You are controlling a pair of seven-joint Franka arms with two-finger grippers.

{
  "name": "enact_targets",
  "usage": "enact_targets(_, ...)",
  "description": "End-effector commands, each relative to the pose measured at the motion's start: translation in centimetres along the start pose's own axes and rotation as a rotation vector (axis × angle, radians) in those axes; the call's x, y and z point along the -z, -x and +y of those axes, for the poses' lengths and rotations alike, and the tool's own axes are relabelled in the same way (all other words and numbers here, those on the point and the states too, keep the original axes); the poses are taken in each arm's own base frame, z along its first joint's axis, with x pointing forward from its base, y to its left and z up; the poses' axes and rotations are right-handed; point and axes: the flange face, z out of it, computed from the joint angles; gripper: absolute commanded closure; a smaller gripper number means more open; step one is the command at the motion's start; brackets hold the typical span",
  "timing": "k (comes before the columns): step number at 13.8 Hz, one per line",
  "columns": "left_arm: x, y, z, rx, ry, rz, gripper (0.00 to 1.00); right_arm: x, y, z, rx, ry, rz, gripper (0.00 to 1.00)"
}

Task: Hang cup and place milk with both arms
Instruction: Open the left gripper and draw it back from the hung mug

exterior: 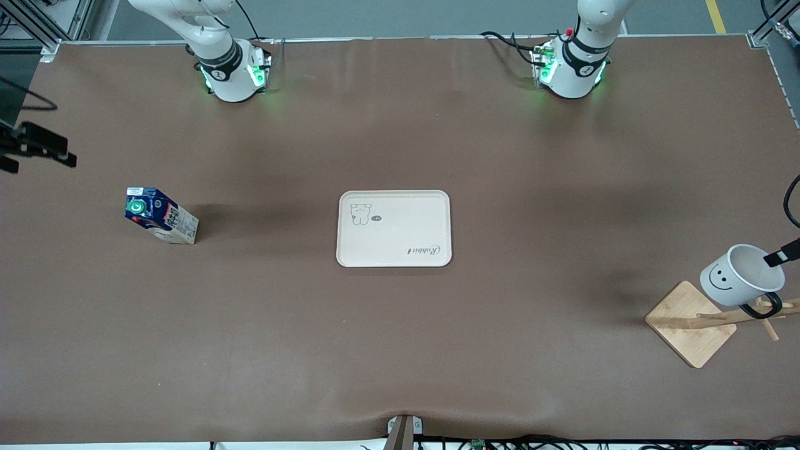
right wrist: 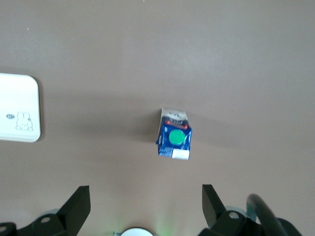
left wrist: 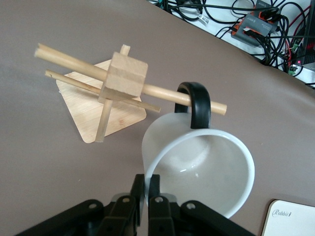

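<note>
Brown matte worktop [exterior: 400,350], wide and mostly bare; broad open stretches are seen between the carton, the tray and the rack. Cream rectangular tray [exterior: 394,229] with rounded corners and a raised rim, printed with a small rabbit and script lettering, is set at mid-worktop. Milk carton [exterior: 160,215], gable-top, dark blue above with a round green cap, white and printed below, is stood upright toward the right arm's end, well apart from the tray. Right end effector [right wrist: 146,206] is held high over the carton, its fingers spread wide apart, nothing between them. Wooden mug rack [exterior: 694,322], a flat square base with an upright post and round dowel pegs, is placed near the worktop edge at the left arm's end. White glossy mug [left wrist: 199,169] with a black smiley face is tilted mouth-up over the rack, its black loop handle [left wrist: 196,104] threaded onto one peg [left wrist: 162,92]. Left end effector [left wrist: 147,196] is clamped together on the mug's rim.
</note>
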Motion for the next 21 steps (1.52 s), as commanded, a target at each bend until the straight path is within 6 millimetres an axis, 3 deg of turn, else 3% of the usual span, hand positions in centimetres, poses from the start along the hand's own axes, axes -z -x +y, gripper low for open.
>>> enact_targets(1, 0.3, -0.3, 0.1, -0.007, 0.011, 0.005, 0.03, -0.7, 2.7, -0.1, 0.009, 0.025, 0.001, 0.00)
enact_targets(4, 1.0, 0.0, 1.8, -0.023, 0.008, 0.009, 0.00, -0.4, 2.6, -0.9, 0.026, 0.026, -0.002, 0.00)
enact_targets(5, 1.3, 0.1, 2.3, -0.027, 0.005, 0.010, 0.00, 1.1, 2.7, -0.4, 0.006, 0.031, 0.030, 0.00)
enact_targets(6, 2.1, 0.4, 3.7, -0.048, -0.005, 0.019, 0.00, 2.1, 2.7, -0.2, 0.007, 0.033, 0.051, 0.00)
enact_targets(8, 2.4, 1.1, 5.8, -0.090, -0.063, 0.004, 0.00, 1.4, 3.2, -0.9, 0.011, 0.026, 0.000, 0.00)
enact_targets(9, 2.6, 1.6, 7.5, -0.101, -0.088, -0.006, 0.00, 1.2, 3.4, -0.3, -0.001, 0.021, -0.016, 0.00)
enact_targets(13, 1.4, 3.4, 12.2, -0.102, -0.151, -0.069, 0.00, 1.6, 3.5, 0.4, -0.012, 0.023, -0.002, 0.00)
enact_targets(15, 2.0, 4.9, 15.8, -0.174, -0.256, -0.059, 0.00, 1.6, 3.5, 0.4, -0.012, 0.023, -0.003, 0.00)
enact_targets(19, 4.4, 8.1, 19.4, -0.232, -0.338, -0.098, 0.00, 1.8, 3.5, 0.4, -0.003, 0.025, -0.002, 0.00)
enact_targets(21, 6.1, 9.4, 20.1, -0.240, -0.377, -0.105, 0.00, 1.9, 3.5, 0.4, -0.003, 0.026, 0.006, 0.00)
